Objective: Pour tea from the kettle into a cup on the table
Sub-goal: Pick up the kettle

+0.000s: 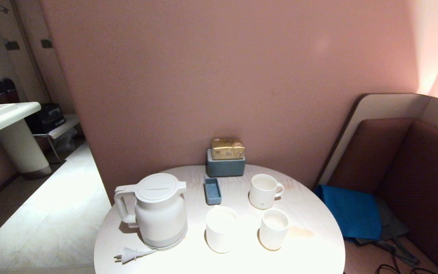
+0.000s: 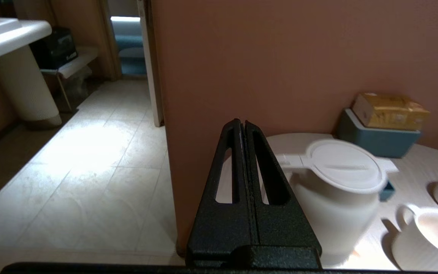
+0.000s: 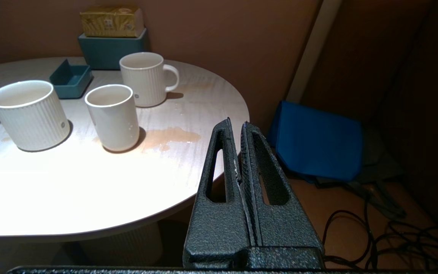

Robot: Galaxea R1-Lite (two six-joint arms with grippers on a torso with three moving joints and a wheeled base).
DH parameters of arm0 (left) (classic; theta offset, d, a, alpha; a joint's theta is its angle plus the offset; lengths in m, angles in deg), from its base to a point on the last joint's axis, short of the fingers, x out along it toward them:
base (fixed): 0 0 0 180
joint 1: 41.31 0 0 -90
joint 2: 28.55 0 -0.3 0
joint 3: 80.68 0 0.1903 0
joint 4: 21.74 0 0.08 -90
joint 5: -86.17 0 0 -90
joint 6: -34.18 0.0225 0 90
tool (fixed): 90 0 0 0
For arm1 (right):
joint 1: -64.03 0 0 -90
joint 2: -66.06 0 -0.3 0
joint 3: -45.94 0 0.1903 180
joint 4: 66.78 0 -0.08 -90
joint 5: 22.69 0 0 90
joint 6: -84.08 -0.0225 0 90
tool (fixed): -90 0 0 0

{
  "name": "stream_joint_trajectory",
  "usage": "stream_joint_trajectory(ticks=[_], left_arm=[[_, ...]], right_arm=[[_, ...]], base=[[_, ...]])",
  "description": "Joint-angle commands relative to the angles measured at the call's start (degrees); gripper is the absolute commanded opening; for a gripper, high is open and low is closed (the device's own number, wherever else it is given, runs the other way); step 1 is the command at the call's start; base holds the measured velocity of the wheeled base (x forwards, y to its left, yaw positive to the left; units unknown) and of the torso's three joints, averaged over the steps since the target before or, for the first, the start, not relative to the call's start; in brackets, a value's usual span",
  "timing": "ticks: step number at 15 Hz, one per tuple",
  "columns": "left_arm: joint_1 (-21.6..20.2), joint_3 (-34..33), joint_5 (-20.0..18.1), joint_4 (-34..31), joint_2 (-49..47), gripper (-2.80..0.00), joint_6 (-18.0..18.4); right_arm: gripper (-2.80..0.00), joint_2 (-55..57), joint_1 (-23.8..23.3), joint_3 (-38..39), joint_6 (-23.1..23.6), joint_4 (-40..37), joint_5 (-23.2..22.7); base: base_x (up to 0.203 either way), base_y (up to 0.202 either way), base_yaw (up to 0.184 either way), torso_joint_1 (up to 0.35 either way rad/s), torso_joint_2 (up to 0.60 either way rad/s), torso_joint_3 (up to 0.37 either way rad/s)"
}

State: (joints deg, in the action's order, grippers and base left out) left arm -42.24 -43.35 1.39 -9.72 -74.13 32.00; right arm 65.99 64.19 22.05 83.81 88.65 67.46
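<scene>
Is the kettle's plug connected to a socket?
No, the plug lies loose on the table in front of the kettle.

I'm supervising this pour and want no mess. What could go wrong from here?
1. The cup is narrow and stands close to the ribbed cup and mug, so tea may miss it or land in a neighbour.
2. The plug lies loose by the kettle and may drag when it is lifted.
3. A spill already wets the table.

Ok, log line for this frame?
stage: pre-grasp | left gripper: shut, off table by kettle | right gripper: shut, off table edge | cup: upright | pour: not started
</scene>
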Motion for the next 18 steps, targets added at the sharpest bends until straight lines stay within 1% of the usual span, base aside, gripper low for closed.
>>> stream_joint_trajectory(ticks=[1,3,6,8,10,13,15,18], left_arm=[[1.9,-2.2,0.9,13.1,-18.7,-2.8,0.0],[4.4,-5.2,2.0,23.7,-28.7,-2.8,0.1],[6.6,-10.0,4.9,39.4,-43.1,-2.8,0.0],[8.3,-12.6,7.0,48.1,-51.4,-2.8,-0.9],[9.6,-13.5,8.3,51.9,-58.1,-2.8,-1.9],[10.6,-13.8,8.9,54.2,-66.3,-2.8,-2.5],[10.8,-11.3,8.9,54.5,-69.0,-2.8,-2.8],[10.9,-9.3,8.7,54.6,-69.4,-2.8,-2.8]], right_arm=[[-2.8,0.1,0.0,0.0,0.0,0.0,0.0],[-2.8,0.1,0.0,0.0,0.0,0.0,0.0],[-2.8,0.1,0.0,0.0,0.0,0.0,0.0],[-2.8,0.1,0.0,0.0,0.0,0.0,0.0],[-2.8,0.1,0.0,0.0,0.0,0.0,0.0],[-2.8,0.1,0.0,0.0,0.0,0.0,0.0],[-2.8,0.1,0.0,0.0,0.0,0.0,0.0],[-2.8,0.1,0.0,0.0,0.0,0.0,0.0]], base=[[0.0,0.0,0.0,0.0,0.0,0.0],[0.0,0.0,0.0,0.0,0.0,0.0],[0.0,0.0,0.0,0.0,0.0,0.0],[0.0,0.0,0.0,0.0,0.0,0.0],[0.0,0.0,0.0,0.0,0.0,0.0],[0.0,0.0,0.0,0.0,0.0,0.0],[0.0,0.0,0.0,0.0,0.0,0.0],[0.0,0.0,0.0,0.0,0.0,0.0]])
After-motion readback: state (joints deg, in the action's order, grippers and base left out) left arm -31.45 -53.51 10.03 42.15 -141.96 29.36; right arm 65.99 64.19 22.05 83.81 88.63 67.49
